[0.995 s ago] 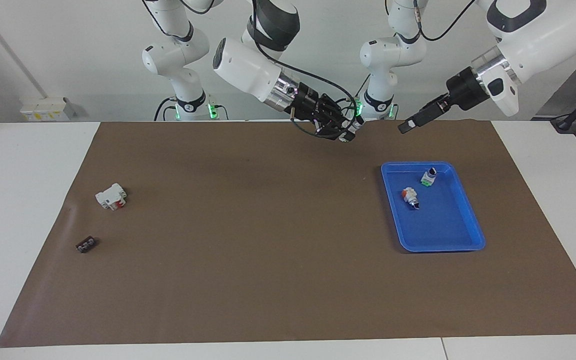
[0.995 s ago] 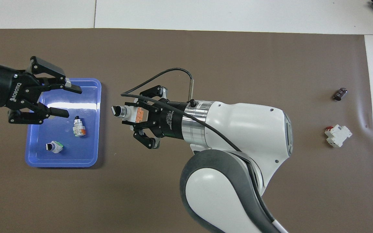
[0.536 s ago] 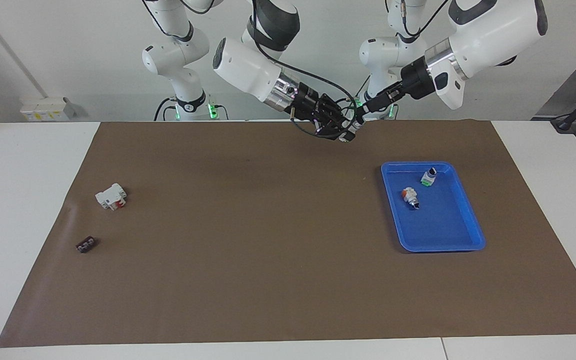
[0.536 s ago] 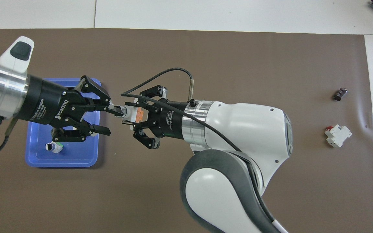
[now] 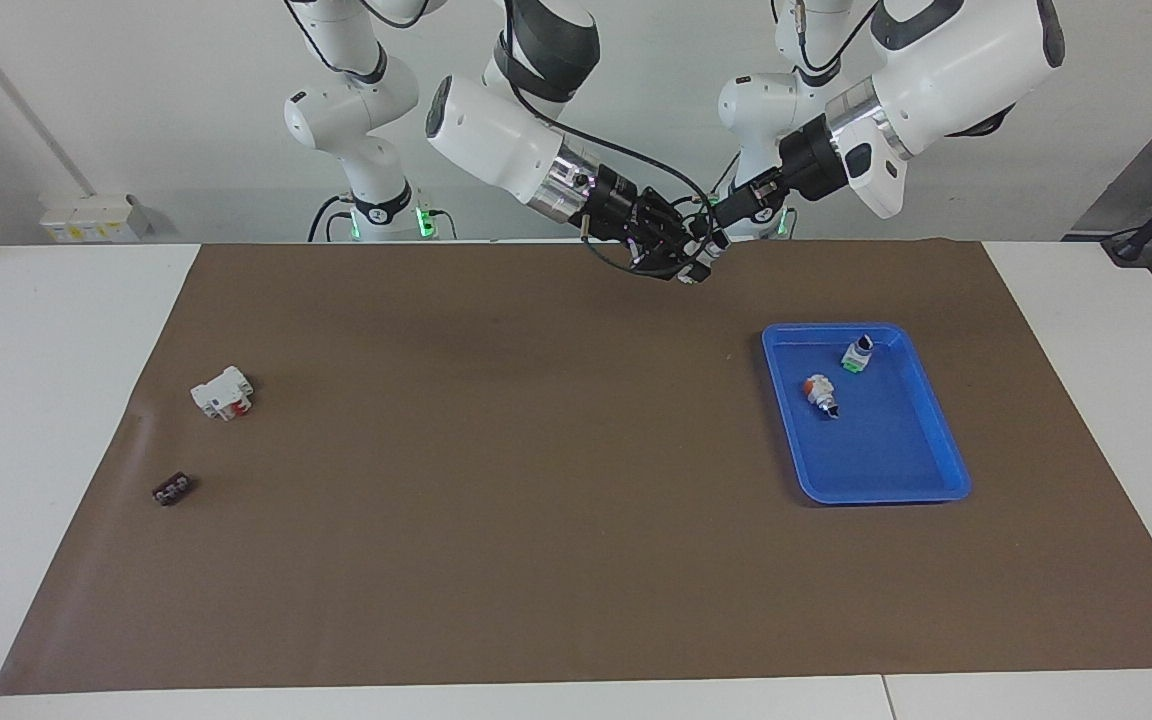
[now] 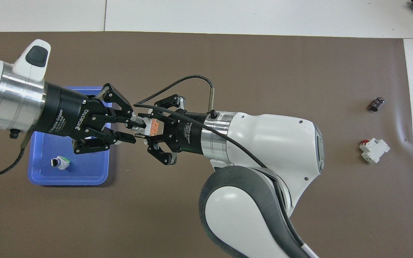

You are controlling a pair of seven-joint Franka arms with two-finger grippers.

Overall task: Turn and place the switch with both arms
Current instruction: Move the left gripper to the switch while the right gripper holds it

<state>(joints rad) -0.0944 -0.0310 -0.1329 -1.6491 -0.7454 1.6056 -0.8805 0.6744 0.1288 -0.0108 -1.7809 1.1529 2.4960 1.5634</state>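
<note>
My right gripper point(image 6: 148, 129) grips the switch point(image 6: 146, 126) by its orange end, held in the air over the brown mat point(image 6: 249, 68), long axis pointing at my left gripper point(image 6: 132, 126). That gripper's narrowing fingers straddle the knob end; contact I can't confirm. The blue tray point(image 6: 45, 172) lies just under the left arm.

Both arms are raised and angled toward each other, pincers tip to tip in the air. The right pincer point(image 6: 145, 126) is clamped shut on a small part. The left pincer point(image 6: 132, 129) has its fingers point(image 6: 126, 136) set around that part's free end.
</note>
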